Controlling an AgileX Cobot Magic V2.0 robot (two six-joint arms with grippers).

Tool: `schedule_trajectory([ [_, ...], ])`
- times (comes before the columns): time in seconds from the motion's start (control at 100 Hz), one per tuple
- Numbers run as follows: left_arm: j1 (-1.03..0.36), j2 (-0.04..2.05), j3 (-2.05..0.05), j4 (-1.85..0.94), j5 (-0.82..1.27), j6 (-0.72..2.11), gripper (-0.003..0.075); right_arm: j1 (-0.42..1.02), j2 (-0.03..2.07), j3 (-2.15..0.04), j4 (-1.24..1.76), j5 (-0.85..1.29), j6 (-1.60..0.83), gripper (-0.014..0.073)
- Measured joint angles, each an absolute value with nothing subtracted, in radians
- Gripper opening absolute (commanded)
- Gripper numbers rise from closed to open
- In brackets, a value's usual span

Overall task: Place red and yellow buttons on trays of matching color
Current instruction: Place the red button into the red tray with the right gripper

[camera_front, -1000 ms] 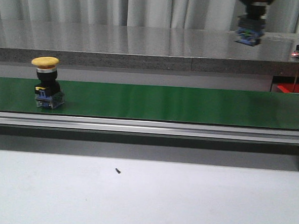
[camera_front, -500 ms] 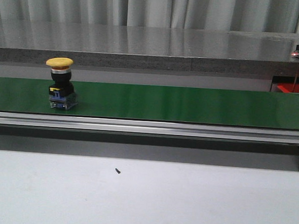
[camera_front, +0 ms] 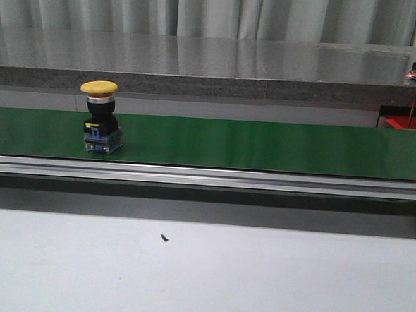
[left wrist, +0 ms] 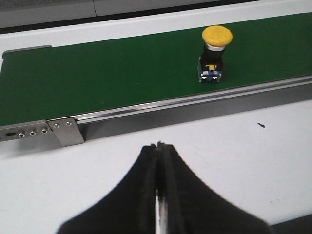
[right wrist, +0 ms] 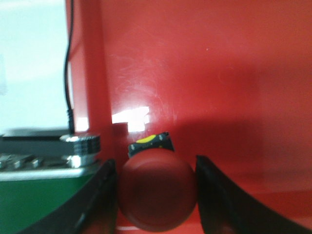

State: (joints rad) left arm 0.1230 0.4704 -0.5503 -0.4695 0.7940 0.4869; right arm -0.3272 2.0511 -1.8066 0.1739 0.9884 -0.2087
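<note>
A yellow button (camera_front: 99, 118) rides rightward along the green conveyor belt (camera_front: 265, 145) as our right arm leaves the front view. Our right tool (right wrist: 156, 195) now hangs over the red tray (right wrist: 219, 73), its fingers flanking a red button (right wrist: 157, 192); whether it grips, we cannot tell. Our left tool (left wrist: 160, 161) waits closed above the tabletop (left wrist: 219, 146).

The green belt (camera_front: 265, 145) looks smooth and faintly glossy, edged by a brushed metal rail (camera_front: 207, 176). The red tray (right wrist: 204, 73) shines, probably plastic.
</note>
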Motion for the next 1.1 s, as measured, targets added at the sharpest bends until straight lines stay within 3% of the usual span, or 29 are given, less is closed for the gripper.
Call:
schedule_trajectory([
  [0.29, 0.123, 0.47, -0.55, -0.469, 0.794, 0.487, -0.002, -0.327, 2.135, -1.807, 0.18, 0.963, -0.209, 0.0193],
  [0.51, 0.123, 0.47, -0.55, -0.469, 0.794, 0.487, -0.002, -0.327, 2.135, -1.807, 0.182, 0.974, -0.209, 0.0459],
  [1.1, 0.123, 0.47, -0.55, -0.469, 0.794, 0.487, -0.002, -0.327, 1.974, -1.781, 0.194, 1.043, -0.207, 0.0463],
])
